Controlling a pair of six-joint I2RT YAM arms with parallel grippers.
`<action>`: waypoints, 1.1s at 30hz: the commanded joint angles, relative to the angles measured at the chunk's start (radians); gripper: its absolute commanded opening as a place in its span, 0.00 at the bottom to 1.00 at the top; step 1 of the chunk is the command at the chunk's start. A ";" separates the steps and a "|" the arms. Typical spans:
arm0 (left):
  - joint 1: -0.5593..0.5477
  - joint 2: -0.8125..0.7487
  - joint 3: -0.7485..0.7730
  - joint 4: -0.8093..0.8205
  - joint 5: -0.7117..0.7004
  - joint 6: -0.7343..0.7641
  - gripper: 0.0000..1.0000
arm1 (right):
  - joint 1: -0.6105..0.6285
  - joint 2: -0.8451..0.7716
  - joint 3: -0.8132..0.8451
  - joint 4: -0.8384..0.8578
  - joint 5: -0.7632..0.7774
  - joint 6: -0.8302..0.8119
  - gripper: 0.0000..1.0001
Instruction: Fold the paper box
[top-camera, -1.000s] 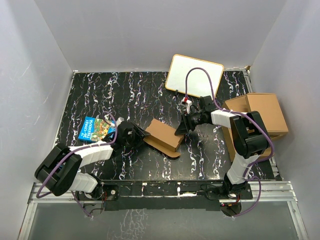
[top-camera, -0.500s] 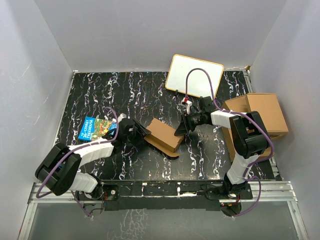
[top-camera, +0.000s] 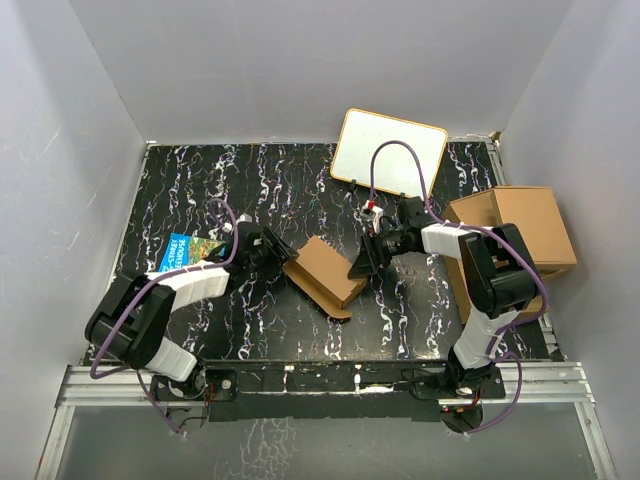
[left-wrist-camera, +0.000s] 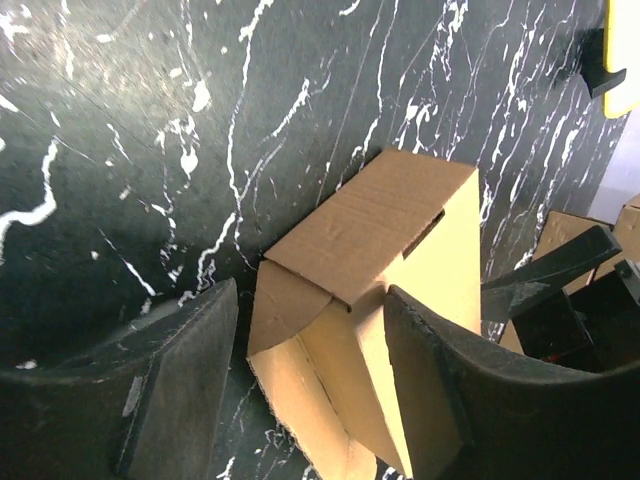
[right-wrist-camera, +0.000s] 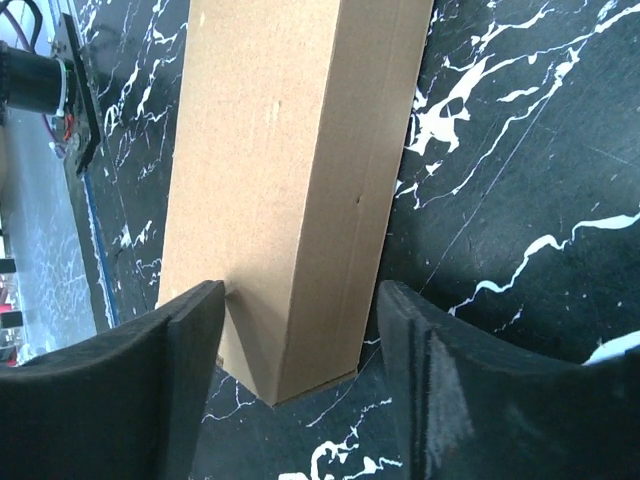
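The paper box (top-camera: 326, 270) is a small brown cardboard box, partly folded, lying mid-table. Its left end is open, with a rounded flap and a long loose flap hanging out (left-wrist-camera: 300, 330). My left gripper (top-camera: 277, 251) is open at that end, and its jaws straddle the loose flaps (left-wrist-camera: 310, 320); the right finger (left-wrist-camera: 440, 390) overlaps the side panel. My right gripper (top-camera: 361, 263) is open at the box's right end (right-wrist-camera: 290, 150). Its jaws straddle the near corner (right-wrist-camera: 300, 340); the left finger (right-wrist-camera: 185, 380) is against the box's face and the right finger (right-wrist-camera: 430, 390) stands apart.
A white board (top-camera: 390, 146) leans at the back. A blue picture book (top-camera: 183, 254) lies behind the left arm. A pile of larger brown cardboard boxes (top-camera: 518, 232) stands at the right edge. Grey walls enclose the black marbled table (top-camera: 250, 180).
My left gripper has moved slightly back, staying at the box's open left end. The box has shifted slightly. My right gripper has stayed at the box's right end.
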 joint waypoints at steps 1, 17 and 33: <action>0.032 -0.016 0.043 -0.045 0.025 0.100 0.60 | -0.009 -0.076 0.016 -0.025 -0.002 -0.076 0.70; -0.021 -0.472 -0.092 -0.105 0.220 0.430 0.72 | -0.101 -0.312 0.000 -0.245 -0.142 -0.696 0.74; -0.409 -0.520 -0.376 0.585 0.186 0.849 0.71 | -0.098 -0.235 0.078 -0.880 -0.290 -1.812 0.87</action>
